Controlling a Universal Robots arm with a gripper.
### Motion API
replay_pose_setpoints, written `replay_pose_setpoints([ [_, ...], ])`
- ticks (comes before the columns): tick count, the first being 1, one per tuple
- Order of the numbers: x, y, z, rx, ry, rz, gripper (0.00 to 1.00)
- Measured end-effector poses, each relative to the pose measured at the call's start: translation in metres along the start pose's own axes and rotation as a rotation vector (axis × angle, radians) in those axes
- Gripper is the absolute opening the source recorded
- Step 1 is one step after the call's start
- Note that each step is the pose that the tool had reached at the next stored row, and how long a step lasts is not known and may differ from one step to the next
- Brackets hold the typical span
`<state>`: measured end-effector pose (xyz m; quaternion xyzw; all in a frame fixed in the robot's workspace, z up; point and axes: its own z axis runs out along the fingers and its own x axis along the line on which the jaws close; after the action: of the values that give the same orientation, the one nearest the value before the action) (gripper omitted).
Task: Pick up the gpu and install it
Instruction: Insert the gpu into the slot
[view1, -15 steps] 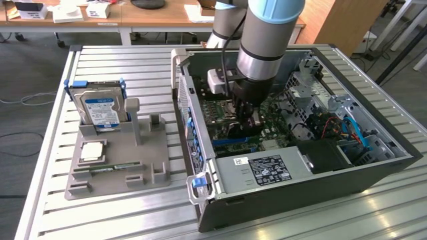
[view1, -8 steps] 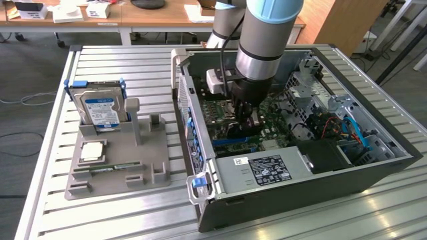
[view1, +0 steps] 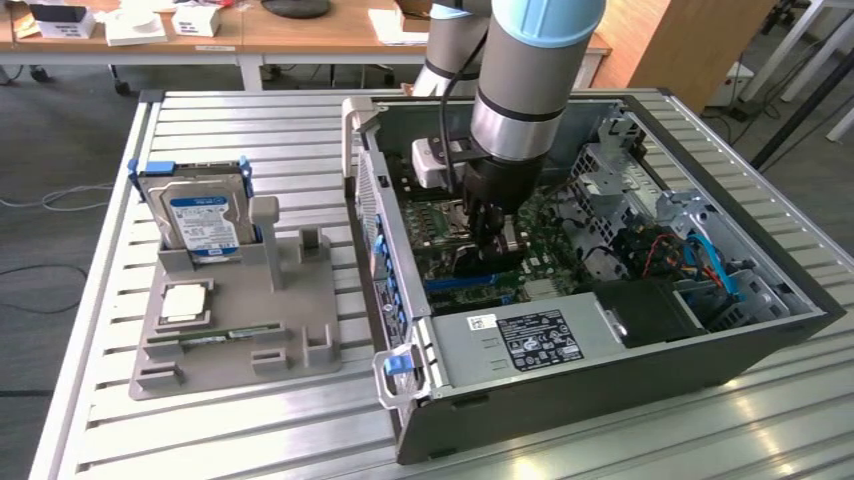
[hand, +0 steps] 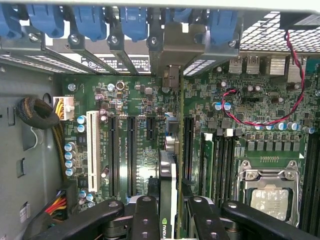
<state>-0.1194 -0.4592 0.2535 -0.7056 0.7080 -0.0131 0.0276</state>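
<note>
The gpu (hand: 167, 172) shows edge-on in the wrist view as a thin dark card with a green stripe. Its silvery bracket (hand: 172, 47) reaches the case's rear slot openings. My gripper (hand: 170, 220) is shut on the card, one black finger (hand: 145, 220) on each side. The card stands upright over the green motherboard (hand: 145, 105), between the long black expansion slots (hand: 131, 155). Whether it is seated I cannot tell. In the exterior view my gripper (view1: 487, 235) reaches down into the open computer case (view1: 601, 390), and the gpu (view1: 474, 262) is a dark shape below it.
A grey fixture (view1: 287, 315) at the exterior view's left holds a silver hard drive (view1: 200, 215), a processor chip (view1: 180, 300) and a memory stick (view1: 220, 338). Inside the case are the power supply (view1: 534, 335), a processor socket (hand: 270, 192), a white slot (hand: 91, 150) and cable bundles (hand: 37, 112).
</note>
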Motion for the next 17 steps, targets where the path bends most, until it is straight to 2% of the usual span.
replay_pose_setpoints([
  [17, 0.0014, 0.0001, 0.0009, -0.0001, 0.0001, 0.0, 0.27],
])
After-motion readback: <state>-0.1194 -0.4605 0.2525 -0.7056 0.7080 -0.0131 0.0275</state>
